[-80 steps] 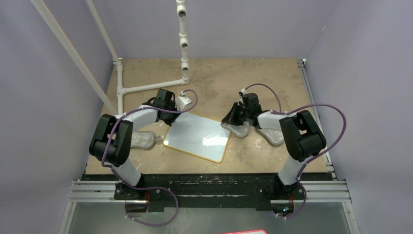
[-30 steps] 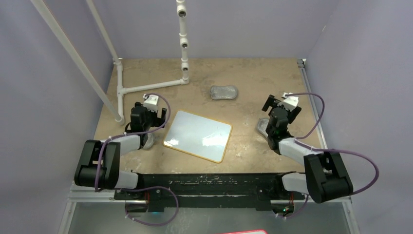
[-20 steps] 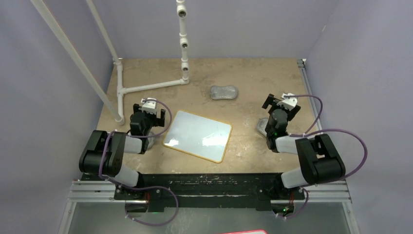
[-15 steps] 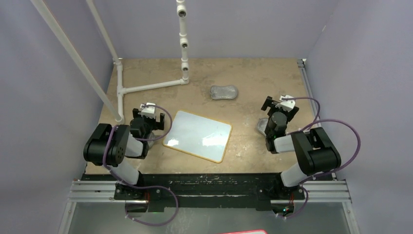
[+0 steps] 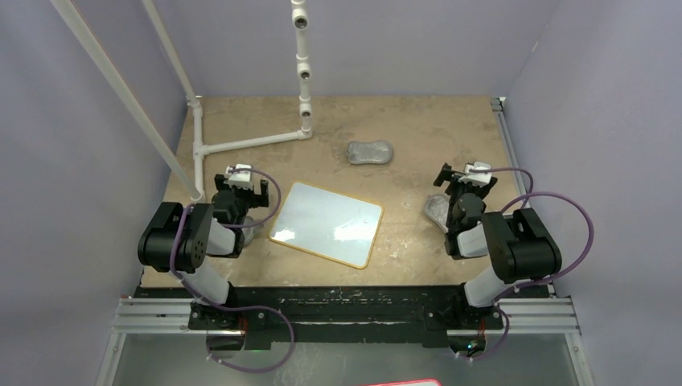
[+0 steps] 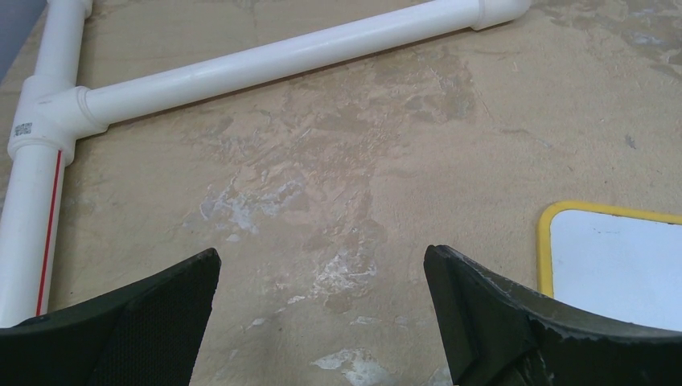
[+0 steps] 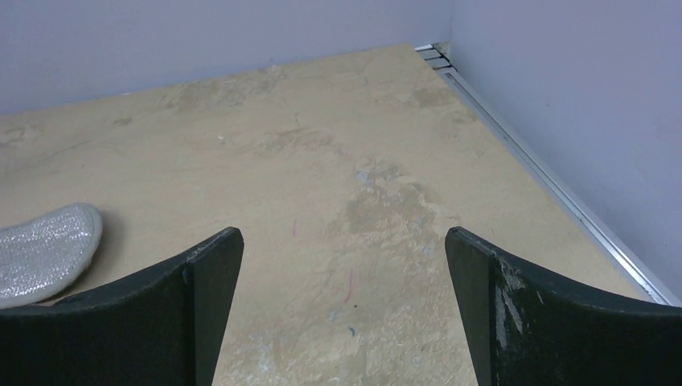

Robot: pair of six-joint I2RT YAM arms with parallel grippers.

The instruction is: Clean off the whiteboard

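The whiteboard (image 5: 326, 223) is seen lying flat on the tan table (image 5: 418, 121), turned slightly askew, its white face ringed by a thin yellow rim and marked only by a pale glare. To the left of the whiteboard, the left gripper (image 6: 320, 273) is held low over the bare table with its two dark fingers (image 6: 153, 322) spread wide apart and nothing caught between them. In the left wrist view one rounded yellow-rimmed corner of the whiteboard is shown just to the right of the right-hand finger, and no contact between them can be made out. To the right of the whiteboard, and well apart from it, the right gripper (image 7: 344, 241) is likewise held with its fingers (image 7: 515, 314) released and wide, only table surface being framed between them. Beyond the whiteboard's far edge, a far grey pad (image 5: 371, 152) is laid on the table; it is also caught at the left edge of the right wrist view, apart from the fingers. A second grey pad (image 5: 437, 211) is placed to the right of the whiteboard, beside the right arm. A third grey pad (image 5: 248, 233) is partly hidden under the left arm, near the whiteboard's left edge. Beyond and to the left of the whiteboard, a white pipe frame (image 5: 249, 143) is set on the table.
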